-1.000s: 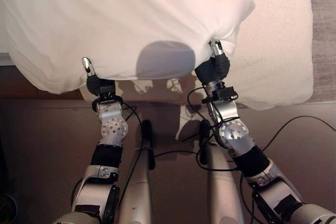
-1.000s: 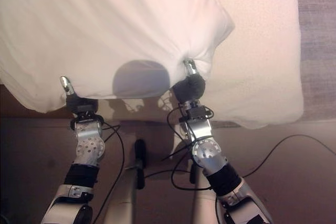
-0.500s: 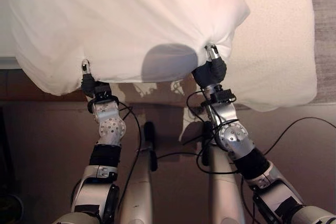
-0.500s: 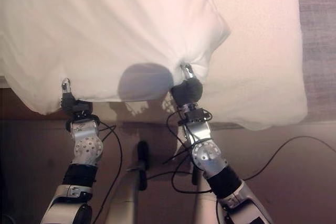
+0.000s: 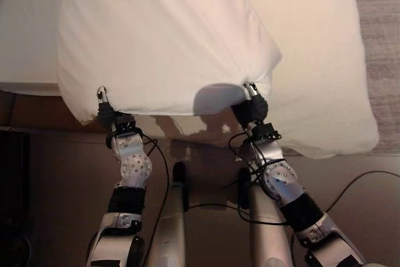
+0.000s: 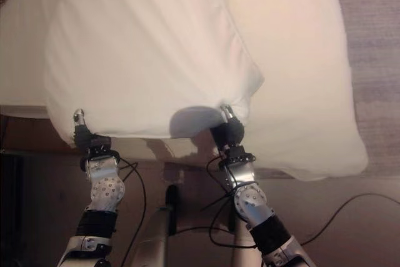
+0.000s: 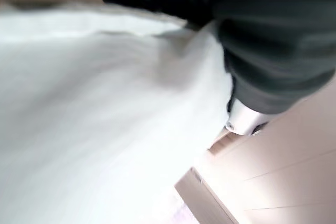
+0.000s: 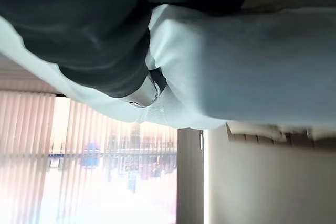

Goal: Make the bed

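Both hands grip the near edge of the white pillow (image 5: 162, 35): the left hand (image 5: 105, 105) pinches its left corner, the right hand (image 5: 251, 101) bunches cloth at its right corner. The pillow hangs out past them over the cream bed (image 5: 319, 48).

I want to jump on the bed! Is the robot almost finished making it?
Not yet. A cream blanket already lies over the bed. The left hand and right hand each pinch the near edge of a white pillow, holding it over the bed. It is not yet set down.
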Controlling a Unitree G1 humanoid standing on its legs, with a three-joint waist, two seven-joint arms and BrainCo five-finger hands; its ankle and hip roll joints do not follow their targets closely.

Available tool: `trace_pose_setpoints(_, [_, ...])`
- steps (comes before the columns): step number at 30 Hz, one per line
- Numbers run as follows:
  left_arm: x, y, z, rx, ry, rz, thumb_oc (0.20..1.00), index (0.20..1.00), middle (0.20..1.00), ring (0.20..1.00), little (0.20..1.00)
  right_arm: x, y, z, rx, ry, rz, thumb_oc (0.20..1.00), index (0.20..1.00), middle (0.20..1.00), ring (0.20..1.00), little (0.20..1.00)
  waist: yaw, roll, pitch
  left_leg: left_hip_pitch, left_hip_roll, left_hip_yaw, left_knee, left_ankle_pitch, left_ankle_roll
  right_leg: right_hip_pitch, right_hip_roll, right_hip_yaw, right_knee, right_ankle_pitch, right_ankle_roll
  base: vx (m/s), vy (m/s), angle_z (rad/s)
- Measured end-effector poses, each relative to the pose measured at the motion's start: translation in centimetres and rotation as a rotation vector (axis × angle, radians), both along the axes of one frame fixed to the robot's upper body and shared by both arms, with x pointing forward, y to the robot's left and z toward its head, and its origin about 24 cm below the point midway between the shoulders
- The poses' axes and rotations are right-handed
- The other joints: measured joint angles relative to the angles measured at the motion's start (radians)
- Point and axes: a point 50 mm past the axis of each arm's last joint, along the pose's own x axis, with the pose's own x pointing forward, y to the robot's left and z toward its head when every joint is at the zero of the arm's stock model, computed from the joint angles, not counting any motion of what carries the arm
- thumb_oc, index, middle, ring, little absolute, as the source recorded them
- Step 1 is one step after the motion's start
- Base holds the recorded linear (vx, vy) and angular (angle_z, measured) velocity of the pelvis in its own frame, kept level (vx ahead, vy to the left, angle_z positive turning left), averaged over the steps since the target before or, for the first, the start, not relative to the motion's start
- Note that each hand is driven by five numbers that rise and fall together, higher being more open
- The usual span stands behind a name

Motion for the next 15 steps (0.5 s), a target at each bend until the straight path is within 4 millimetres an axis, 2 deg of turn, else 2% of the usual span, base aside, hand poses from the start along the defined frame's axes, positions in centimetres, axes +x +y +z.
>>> trace_pose_setpoints(1, [-0.2,-0.1,0.2,0.010,-0.018,-0.002,0.200,0.200,0.200,0.200,0.200,0.1,-0.3,0.3,-0.012,-0.017,-0.017,0.200,0.200,0.200,0.200,0.200,0.009,-0.020,0.010,0.042,-0.021,-0.043,-0.063,-0.020,0.006,-0.009,0.040,0.083,-0.011,0.012,0.020,-0.03,0.344,-0.28])
trace_pose_setpoints(2, [-0.2,-0.2,0.1,0.012,-0.017,-0.007,0.200,0.200,0.200,0.200,0.200,0.1,-0.5,0.3,-0.016,-0.019,-0.024,0.200,0.200,0.200,0.200,0.200,0.008,-0.024,0.011,0.039,-0.021,-0.018,-0.058,-0.037,0.001,-0.014,0.037,0.083,-0.010,0.016,0.026,-0.02,0.586,-0.38])
trace_pose_setpoints(3, [-0.1,-0.5,-0.2,0.007,-0.011,-0.018,0.200,0.200,0.200,0.200,0.200,0.3,-0.8,0.0,-0.027,-0.013,-0.042,0.200,0.200,0.200,0.200,0.200,0.009,-0.036,0.018,0.026,-0.014,0.026,-0.019,-0.064,-0.038,-0.018,0.024,0.087,-0.007,0.020,0.037,0.00,0.629,-0.18])
trace_pose_setpoints(4, [-0.2,-0.6,-0.5,0.004,-0.004,-0.022,0.200,0.200,0.200,0.200,0.200,0.2,-0.9,-0.1,-0.033,-0.010,-0.045,0.200,0.200,0.200,0.200,0.200,0.008,-0.037,0.019,0.020,-0.030,0.042,0.006,-0.076,-0.052,-0.016,0.016,0.081,-0.013,0.026,0.050,0.02,0.838,-0.15])
trace_pose_setpoints(5, [-0.3,-1.0,-1.0,-0.006,0.004,-0.045,0.200,0.200,0.200,0.200,0.200,0.2,-1.3,-0.7,-0.036,0.007,-0.067,0.200,0.200,0.200,0.200,0.200,0.006,-0.044,0.024,-0.022,-0.058,0.063,0.107,-0.100,-0.027,0.005,-0.011,0.095,-0.046,0.036,0.067,0.04,0.671,-0.05])
trace_pose_setpoints(6, [-0.3,-1.6,-1.5,0.004,0.011,-0.070,0.200,0.200,0.200,0.200,0.200,0.2,-2.1,-1.8,-0.047,0.044,-0.102,0.200,0.200,0.200,0.200,0.200,0.005,-0.042,0.025,-0.040,-0.084,0.053,0.164,-0.112,-0.007,0.035,-0.044,0.096,-0.082,0.055,0.090,0.04,0.633,-0.02])
trace_pose_setpoints(7, [-0.4,-1.9,-1.8,0.014,0.012,-0.083,0.200,0.200,0.200,0.200,0.200,0.2,-2.3,-1.8,-0.050,0.045,-0.108,0.200,0.200,0.200,0.200,0.200,0.005,-0.039,0.024,-0.030,-0.092,0.049,0.155,-0.127,0.016,0.049,-0.062,0.091,-0.099,0.059,0.101,0.05,0.660,-0.07])
trace_pose_setpoints(8, [-0.5,-2.1,-2.2,0.029,0.011,-0.095,0.200,0.200,0.200,0.200,0.200,0.0,-2.5,-2.4,-0.037,0.067,-0.122,0.200,0.200,0.200,0.200,0.200,-0.001,-0.034,0.020,-0.012,-0.127,0.060,0.154,-0.181,0.061,0.073,-0.083,0.096,-0.155,0.088,0.130,0.02,0.414,-0.13])
trace_pose_setpoints(9, [-0.5,-2.2,-2.4,0.041,0.010,-0.102,0.200,0.200,0.200,0.200,0.200,-0.1,-2.7,-2.2,-0.024,0.053,-0.129,0.200,0.200,0.200,0.200,0.200,0.000,-0.032,0.017,-0.015,-0.135,0.057,0.149,-0.198,0.085,0.073,-0.102,0.096,-0.188,0.110,0.141,0.05,0.660,-0.41])
trace_pose_setpoints(10, [-0.3,-2.3,-2.0,0.055,-0.010,-0.115,0.200,0.200,0.200,0.200,0.200,-0.1,-2.7,-2.0,0.001,0.044,-0.138,0.200,0.200,0.200,0.200,0.200,0.005,-0.035,0.017,-0.028,-0.127,0.124,0.139,-0.179,0.055,0.073,-0.146,0.057,-0.255,0.167,0.115,0.01,0.581,-0.75])
trace_pose_setpoints(11, [-0.5,-1.8,-2.3,0.067,0.004,-0.104,0.200,0.200,0.200,0.200,0.200,0.0,-2.1,-2.1,0.014,0.049,-0.125,0.200,0.200,0.200,0.200,0.200,0.019,-0.029,0.019,-0.047,-0.142,0.156,0.188,-0.219,0.092,0.101,-0.156,-0.019,-0.350,0.267,0.102,0.01,0.580,-0.86])
trace_pose_setpoints(12, [-0.6,-1.7,-2.8,0.071,0.018,-0.103,0.200,0.200,0.200,0.200,0.200,-0.1,-2.0,-2.2,0.021,0.054,-0.123,0.200,0.200,0.200,0.200,0.200,0.022,-0.030,0.018,-0.049,-0.155,0.156,0.200,-0.222,0.097,0.103,-0.166,-0.012,-0.371,0.289,0.079,-0.04,0.430,-0.52])
trace_pose_setpoints(13, [-0.6,-1.8,-3.3,0.068,0.037,-0.111,0.200,0.200,0.200,0.200,0.200,-0.4,-2.1,-2.7,0.021,0.068,-0.126,0.200,0.200,0.200,0.200,0.200,0.003,-0.026,0.017,-0.054,-0.173,0.174,0.213,-0.226,0.128,0.121,-0.190,0.006,-0.396,0.309,0.067,-0.02,0.383,-0.11])
trace_pose_setpoints(15, [-0.7,-1.9,-3.5,0.077,0.032,-0.122,0.200,0.200,0.200,0.200,0.200,-0.6,-2.2,-3.3,0.029,0.082,-0.132,0.200,0.200,0.200,0.200,0.200,0.008,-0.027,0.017,-0.067,-0.202,0.175,0.233,-0.237,0.152,0.117,-0.190,0.005,-0.387,0.318,0.066,-0.03,0.322,-0.02])
